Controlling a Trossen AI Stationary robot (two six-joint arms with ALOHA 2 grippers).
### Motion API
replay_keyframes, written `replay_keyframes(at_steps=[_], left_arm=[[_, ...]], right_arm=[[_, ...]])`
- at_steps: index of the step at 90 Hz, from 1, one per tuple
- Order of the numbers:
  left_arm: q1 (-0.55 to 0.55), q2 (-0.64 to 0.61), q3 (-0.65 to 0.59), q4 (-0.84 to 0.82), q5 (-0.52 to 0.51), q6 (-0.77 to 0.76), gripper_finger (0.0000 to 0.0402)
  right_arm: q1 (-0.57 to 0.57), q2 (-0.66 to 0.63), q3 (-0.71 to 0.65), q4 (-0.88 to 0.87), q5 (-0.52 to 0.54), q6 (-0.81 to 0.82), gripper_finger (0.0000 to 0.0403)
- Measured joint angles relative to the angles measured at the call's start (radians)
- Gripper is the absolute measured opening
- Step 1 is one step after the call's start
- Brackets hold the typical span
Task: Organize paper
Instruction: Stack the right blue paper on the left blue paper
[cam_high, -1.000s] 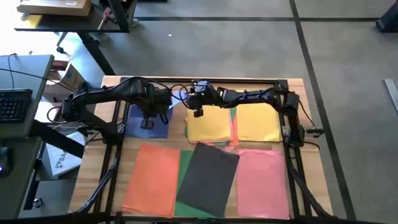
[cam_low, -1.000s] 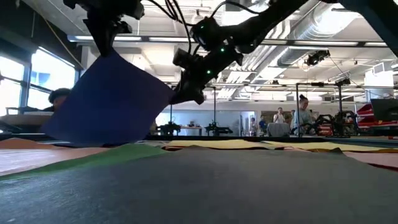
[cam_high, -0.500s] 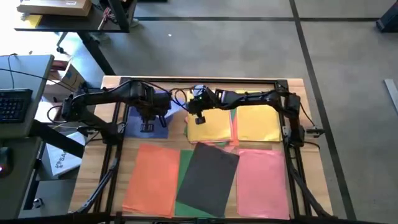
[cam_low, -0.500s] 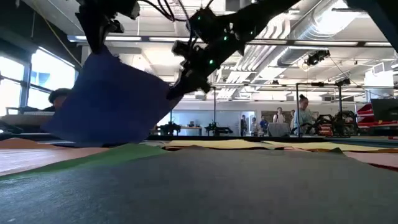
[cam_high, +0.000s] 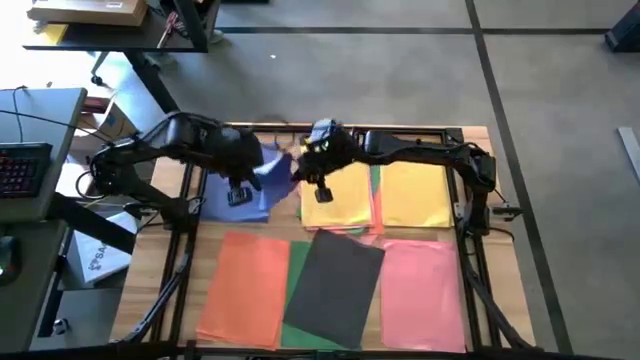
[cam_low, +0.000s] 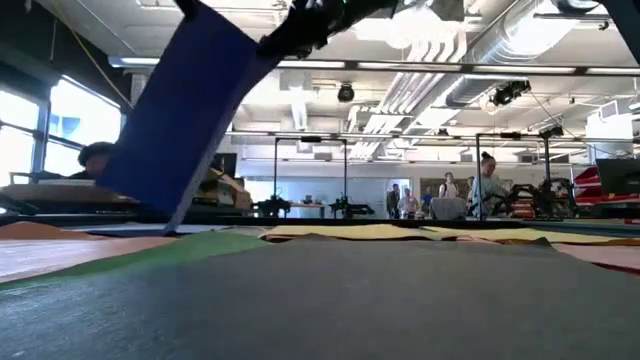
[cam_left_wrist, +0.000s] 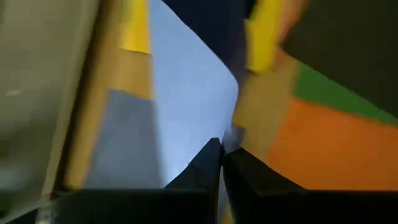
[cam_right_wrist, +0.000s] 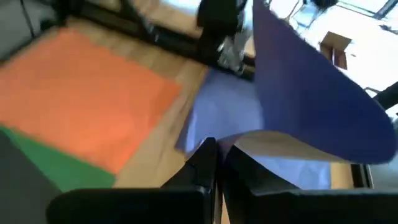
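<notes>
Overhead, both arms meet over the far-left part of the wooden desk (cam_high: 180, 290). Left hand (cam_high: 238, 196) and right hand (cam_high: 322, 194) each pinch an edge of 1 blue sheet (cam_high: 268, 168), raised between them above the blue stack (cam_high: 225, 203).

High view only: full layout. 2 yellow sheets (cam_high: 415, 195) lie side by side at the far right, with a sliver of green between them. Near row, left to right: orange sheet (cam_high: 245, 290), green sheet (cam_high: 297, 280) mostly covered, dark grey sheet (cam_high: 335, 285) lying skewed on top, pink sheet (cam_high: 422, 295).

Low view only: height. The blue sheet (cam_low: 180, 110) hangs steeply tilted, its top edge at the frame's upper limit, lower corner close to the desk surface. Hands mostly cropped out above. People show in the room behind, far off.

Left wrist view: the left hand's fingers (cam_left_wrist: 205, 165) are closed to a thin slit, the pale-lit blue sheet (cam_left_wrist: 180, 106) running into that slit. Orange and green paper blurred beyond.

Right wrist view: the right hand's fingers (cam_right_wrist: 202, 162) are nearly together, gripping the curled lower edge of the blue sheet (cam_right_wrist: 305, 106), which bows upward. The blue stack (cam_right_wrist: 224, 115) lies flat below; the orange sheet (cam_right_wrist: 87, 93) and a green corner (cam_right_wrist: 43, 165) lie beside it.
</notes>
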Motion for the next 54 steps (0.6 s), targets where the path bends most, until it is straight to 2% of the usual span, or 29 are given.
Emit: replay_keyframes(at_steps=[11,21,34,54], left_arm=[[0.154,0.009,0.011,0.000,-0.001,0.034,0.0000],[0.310,0.041,0.011,0.003,0.064,0.087,0.0000],[0.460,0.110,0.011,0.000,0.109,0.176,0.0000],[0.594,0.230,0.011,-0.001,0.108,0.259,0.0000]], right_arm=[[-0.103,0.006,0.009,0.000,-0.126,0.129,0.0000],[-0.185,0.043,0.010,0.009,-0.228,0.211,0.0000],[-0.235,0.135,0.009,0.064,-0.266,0.279,0.0000],[-0.247,0.259,0.009,0.201,-0.302,0.364,0.0000]])
